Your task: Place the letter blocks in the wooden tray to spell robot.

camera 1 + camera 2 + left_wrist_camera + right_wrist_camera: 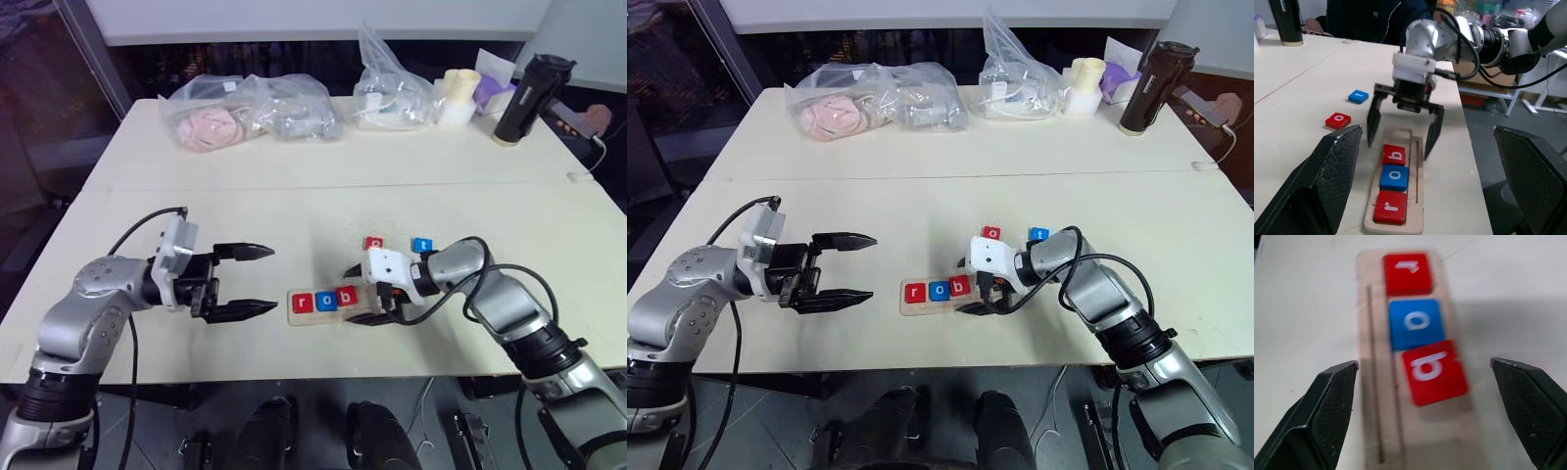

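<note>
The wooden tray (pixel 315 318) lies near the table's front edge. In it sit a red r block (pixel 303 303), a blue o block (pixel 325 300) and a red b block (pixel 347 296), side by side from its left end. The b block (pixel 1434 371) sits slightly askew. My right gripper (pixel 358 294) hangs open just above the b block, one finger on each side of the tray, holding nothing. Behind the tray, a red o block (pixel 374 243) and a blue t block (pixel 422 245) lie loose on the table. My left gripper (pixel 271 280) stands open and empty, left of the tray.
Clear plastic bags (pixel 250 110) with items lie along the table's far side, beside a pale cup (pixel 458 95) and a black bottle (pixel 529 98). A person's hand (pixel 586 119) holds a phone at the far right. The table's front edge (pixel 294 375) runs close below the tray.
</note>
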Robot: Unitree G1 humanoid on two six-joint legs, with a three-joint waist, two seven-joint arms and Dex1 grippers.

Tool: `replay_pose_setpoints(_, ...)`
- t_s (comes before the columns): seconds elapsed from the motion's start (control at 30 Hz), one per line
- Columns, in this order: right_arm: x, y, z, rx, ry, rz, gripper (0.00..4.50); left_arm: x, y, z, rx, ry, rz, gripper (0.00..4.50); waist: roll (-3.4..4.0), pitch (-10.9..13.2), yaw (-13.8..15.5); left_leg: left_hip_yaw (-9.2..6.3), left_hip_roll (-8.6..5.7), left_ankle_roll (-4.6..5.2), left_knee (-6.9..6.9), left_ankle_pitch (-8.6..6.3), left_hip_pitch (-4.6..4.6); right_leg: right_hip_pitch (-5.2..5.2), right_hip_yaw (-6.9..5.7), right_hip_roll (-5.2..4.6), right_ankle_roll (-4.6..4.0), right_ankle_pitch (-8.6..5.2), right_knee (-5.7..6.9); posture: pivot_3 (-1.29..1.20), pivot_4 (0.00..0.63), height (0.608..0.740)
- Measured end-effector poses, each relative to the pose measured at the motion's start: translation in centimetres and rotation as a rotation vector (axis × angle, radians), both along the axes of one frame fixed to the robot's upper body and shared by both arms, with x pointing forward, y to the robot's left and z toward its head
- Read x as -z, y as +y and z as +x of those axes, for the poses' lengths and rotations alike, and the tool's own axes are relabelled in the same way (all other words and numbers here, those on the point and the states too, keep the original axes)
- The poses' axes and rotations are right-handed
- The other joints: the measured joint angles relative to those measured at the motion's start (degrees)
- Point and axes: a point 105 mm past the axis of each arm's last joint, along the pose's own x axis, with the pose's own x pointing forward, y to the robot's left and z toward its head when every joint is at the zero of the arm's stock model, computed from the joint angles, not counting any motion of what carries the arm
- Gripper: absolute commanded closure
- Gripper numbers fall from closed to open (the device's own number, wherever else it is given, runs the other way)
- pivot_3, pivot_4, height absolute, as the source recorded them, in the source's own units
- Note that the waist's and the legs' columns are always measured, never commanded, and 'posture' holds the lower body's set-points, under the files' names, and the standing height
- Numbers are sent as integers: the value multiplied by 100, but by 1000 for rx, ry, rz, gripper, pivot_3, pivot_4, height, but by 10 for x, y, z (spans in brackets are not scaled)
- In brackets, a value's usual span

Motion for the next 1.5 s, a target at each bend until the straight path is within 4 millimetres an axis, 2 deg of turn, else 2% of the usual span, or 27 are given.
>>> replay_pose_setpoints(0.17, -18, -4, 35, 150, -93, 86, 48, 1, -2, -1, 6, 4, 1, 0, 0, 0, -8, 0, 0, -1, -2, 0, 0, -1, 0, 2, -1, 1, 0, 0, 150, 738)
replay_pose_setpoints(0.23, -18, -10, 47, 204, -134, 84, 48, 1, -2, -1, 7, 4, 1, 0, 0, 0, 12, 0, -2, -1, -4, 0, 0, -2, 0, 1, 0, 1, 0, 0, 150, 738)
replay_pose_setpoints(0.3, -15, -13, 50, 215, -145, 76, 48, 1, -2, -1, 8, 4, 1, 0, 0, 0, 9, 1, -3, -1, -5, 1, 0, -1, 0, 0, 1, 2, 0, 0, 150, 738)
replay_pose_setpoints(0.4, -10, -15, 50, 211, -154, 60, 48, 1, -2, -1, 10, 4, 1, 0, 0, 0, -6, 2, -3, 0, -6, 1, 0, -3, 1, 2, 12, 8, 1, 0, 150, 738)
replay_pose_setpoints(0.57, 7, -14, 40, 185, -100, 44, 48, 1, -2, -2, 16, 4, 3, 0, 0, 0, -8, 2, -2, 0, -5, 1, 0, -6, 1, 3, 11, 8, 7, 0, 150, 738)
replay_pose_setpoints(0.77, 7, -3, 22, 110, -88, 46, 48, 1, -2, -2, 23, 4, 4, 0, 0, 0, -7, 2, -2, -1, -4, 1, 0, -7, 2, 3, 9, 7, 8, 0, 150, 738)
replay_pose_setpoints(1.0, 4, -2, 23, 127, -96, 56, 48, 2, -3, -3, 33, 8, 9, 0, 0, 0, -6, 1, -2, -1, -3, 1, 0, -7, 2, 2, 1, 3, 8, 0, 150, 738)
replay_pose_setpoints(1.1, -11, -1, 43, 219, -162, 112, 48, 3, -4, -2, 38, 9, 14, 0, 1, 0, -20, 4, -2, -5, -3, 4, 0, -10, 5, 3, -3, 6, 11, 0, 150, 738)
replay_pose_setpoints(1.23, -35, -24, 74, 448, -235, 132, 48, 4, -5, -2, 37, 9, 16, 0, 0, 0, -9, 3, -2, -6, -5, 5, 0, -12, 5, 4, -4, 6, 11, 0, 150, 738)
replay_pose_setpoints(1.33, -32, -32, 88, 703, -148, 192, 48, 4, -5, -2, 36, 10, 14, 0, 1, -1, -9, 3, -2, -8, -13, 6, 0, -19, 8, 4, -3, 7, 14, 0, 150, 738)
replay_pose_setpoints(1.5, -21, -36, 85, 997, -16, 207, 48, 5, -5, -2, 34, 11, 12, 0, 2, -1, -21, 3, -4, -19, -26, 13, 0, -33, 10, 3, 4, 12, 32, 0, 150, 738)
